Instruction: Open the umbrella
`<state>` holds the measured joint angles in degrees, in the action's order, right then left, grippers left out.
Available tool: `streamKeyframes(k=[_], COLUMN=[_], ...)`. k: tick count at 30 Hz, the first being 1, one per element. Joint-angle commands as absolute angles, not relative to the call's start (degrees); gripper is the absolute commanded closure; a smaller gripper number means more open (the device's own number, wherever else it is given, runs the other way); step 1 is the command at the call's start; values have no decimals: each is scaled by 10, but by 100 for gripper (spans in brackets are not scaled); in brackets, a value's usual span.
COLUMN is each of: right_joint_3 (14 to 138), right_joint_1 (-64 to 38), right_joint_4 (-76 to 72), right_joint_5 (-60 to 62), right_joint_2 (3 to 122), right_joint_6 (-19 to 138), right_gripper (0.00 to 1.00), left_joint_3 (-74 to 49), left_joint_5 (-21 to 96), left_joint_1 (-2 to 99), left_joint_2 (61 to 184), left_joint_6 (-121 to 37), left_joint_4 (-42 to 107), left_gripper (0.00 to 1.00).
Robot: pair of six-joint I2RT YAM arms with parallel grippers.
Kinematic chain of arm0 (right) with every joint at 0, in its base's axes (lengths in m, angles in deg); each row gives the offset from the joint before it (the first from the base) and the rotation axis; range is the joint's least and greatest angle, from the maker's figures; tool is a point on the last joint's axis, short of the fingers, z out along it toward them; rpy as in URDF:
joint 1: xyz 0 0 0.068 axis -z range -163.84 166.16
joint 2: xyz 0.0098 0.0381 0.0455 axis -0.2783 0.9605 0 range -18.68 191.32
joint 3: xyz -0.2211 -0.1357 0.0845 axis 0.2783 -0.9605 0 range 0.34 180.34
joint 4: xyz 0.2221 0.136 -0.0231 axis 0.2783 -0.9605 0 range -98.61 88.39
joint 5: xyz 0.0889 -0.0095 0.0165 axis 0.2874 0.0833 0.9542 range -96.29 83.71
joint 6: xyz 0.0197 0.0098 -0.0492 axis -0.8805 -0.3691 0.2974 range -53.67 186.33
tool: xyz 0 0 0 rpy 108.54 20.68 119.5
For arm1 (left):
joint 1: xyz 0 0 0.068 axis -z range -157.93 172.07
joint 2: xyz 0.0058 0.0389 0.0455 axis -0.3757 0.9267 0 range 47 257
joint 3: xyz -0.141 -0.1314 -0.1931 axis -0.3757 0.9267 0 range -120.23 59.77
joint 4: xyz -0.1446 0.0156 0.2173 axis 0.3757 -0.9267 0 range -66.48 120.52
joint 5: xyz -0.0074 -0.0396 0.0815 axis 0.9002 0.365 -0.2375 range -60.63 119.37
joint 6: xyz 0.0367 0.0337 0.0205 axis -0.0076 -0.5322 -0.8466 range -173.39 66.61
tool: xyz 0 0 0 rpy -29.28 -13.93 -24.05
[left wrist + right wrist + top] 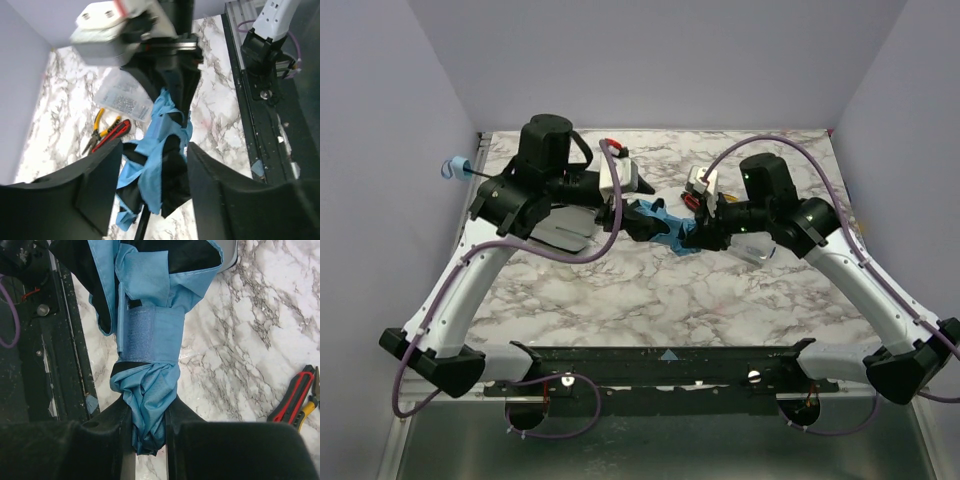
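The umbrella (660, 225) is folded and hangs between my two grippers above the marble table. Its sky-blue and black fabric shows in the left wrist view (150, 160) and in the right wrist view (150, 380). A blue fastening strap (150, 332) is wrapped round the bunched canopy. The thin black shaft runs left under my left arm to the light-blue handle with its loop (450, 167) by the left wall. My left gripper (625, 215) (155, 160) is half open and closing around the loose canopy fabric. My right gripper (705, 235) (149, 415) is shut on the canopy's bunched end.
A clear plastic case (122, 97), yellow-handled pliers (100, 130) and a red-handled tool (112, 135) (292, 395) lie on the table beyond the umbrella. The black front rail (665, 365) runs along the near edge. Lilac walls stand on three sides.
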<state>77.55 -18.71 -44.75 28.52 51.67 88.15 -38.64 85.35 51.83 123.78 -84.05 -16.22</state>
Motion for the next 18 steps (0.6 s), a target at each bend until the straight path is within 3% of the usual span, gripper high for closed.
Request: streamKeyframes(k=[1, 4, 8, 18], right_joint_3=[808, 814, 815, 818], right_joint_1=[-190, -190, -190, -191], right_joint_4=[-425, -428, -437, -441], right_joint_5=[288, 287, 286, 288], right_joint_2=[517, 518, 517, 505], right_joint_6=[849, 850, 858, 867], right_gripper=[100, 100, 100, 100], left_joint_3=[-327, -346, -373, -329], left_joint_5=[777, 717, 690, 589], left_joint_1=[591, 643, 661, 682], left_joint_2=[1192, 1216, 1247, 1249], left_joint_6=[-938, -984, -945, -946], left_joint_4=[-111, -164, -159, -101], left_gripper=[51, 61, 68, 61])
